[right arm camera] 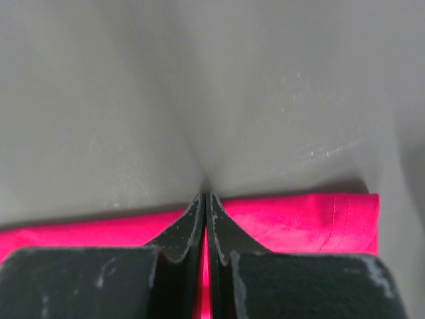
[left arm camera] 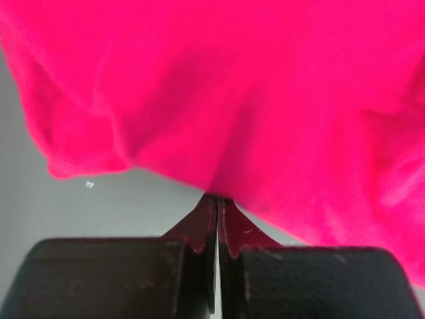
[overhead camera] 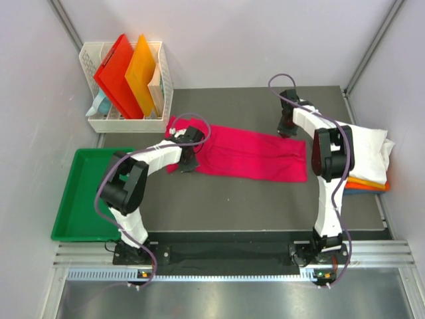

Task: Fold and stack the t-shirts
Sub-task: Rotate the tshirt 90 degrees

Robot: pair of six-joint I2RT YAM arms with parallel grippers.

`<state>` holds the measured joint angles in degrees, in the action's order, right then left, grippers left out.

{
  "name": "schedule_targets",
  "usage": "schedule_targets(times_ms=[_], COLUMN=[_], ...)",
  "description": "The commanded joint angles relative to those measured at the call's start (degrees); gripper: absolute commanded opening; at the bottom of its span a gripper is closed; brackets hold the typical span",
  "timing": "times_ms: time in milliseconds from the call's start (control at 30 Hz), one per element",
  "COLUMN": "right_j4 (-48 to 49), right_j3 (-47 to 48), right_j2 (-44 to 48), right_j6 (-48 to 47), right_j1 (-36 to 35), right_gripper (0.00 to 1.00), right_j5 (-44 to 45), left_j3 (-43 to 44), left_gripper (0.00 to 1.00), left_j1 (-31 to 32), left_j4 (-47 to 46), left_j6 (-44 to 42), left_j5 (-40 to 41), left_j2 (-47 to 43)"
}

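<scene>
At your far left a green plastic tray [overhead camera: 70, 199] sits beside the dark table top [overhead camera: 252, 203]. Behind it, a white slotted plastic basket [overhead camera: 167, 93] holds a stiff red folder [overhead camera: 116, 73] and an orange folder [overhead camera: 141, 70]. Your left gripper [left arm camera: 217, 199] has its fingers pinched together on a bunched edge of the bright magenta-pink cloth t-shirt [overhead camera: 255, 156]. The shirt lies spread lengthwise mid-table, creased. Your right gripper [right arm camera: 206, 196] is closed at the shirt's far hem, and you cannot tell whether cloth sits between its fingers. A folded white-over-orange shirt stack [overhead camera: 368, 149] lies far right, partly hidden by the right arm.
</scene>
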<state>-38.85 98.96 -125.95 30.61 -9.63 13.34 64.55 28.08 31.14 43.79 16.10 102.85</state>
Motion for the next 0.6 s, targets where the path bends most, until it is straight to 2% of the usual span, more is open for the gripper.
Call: schedule_targets(times_ms=[0,233,433,567], right_j4=[-2.0,-1.9,-3.8,-3.4], right_j3=[-3.8,-15.6,-24.9,-32.1], right_j2=[1.3,8.0,13.8,17.6], right_j6=[0.2,0.7,0.2,1.7], right_j1=[-0.2,-2.2,-6.7,-10.8], right_gripper=[0.00,0.00,0.00,0.00], right_j5=[-2.0,-8.7,-10.3,-12.6], left_j3=[2.6,10.0,25.0,38.0], left_gripper=[0.00,0.00,0.00,0.00], left_j1=[-0.4,-2.7,-2.9,-2.9], left_j4=[2.6,2.7,7.4,10.2], left_j6=[1.1,-0.5,-3.5,-5.7], left_j5=[-1.0,-3.5,-2.0,-1.7], left_j2=[6.7,15.4,24.3,30.5])
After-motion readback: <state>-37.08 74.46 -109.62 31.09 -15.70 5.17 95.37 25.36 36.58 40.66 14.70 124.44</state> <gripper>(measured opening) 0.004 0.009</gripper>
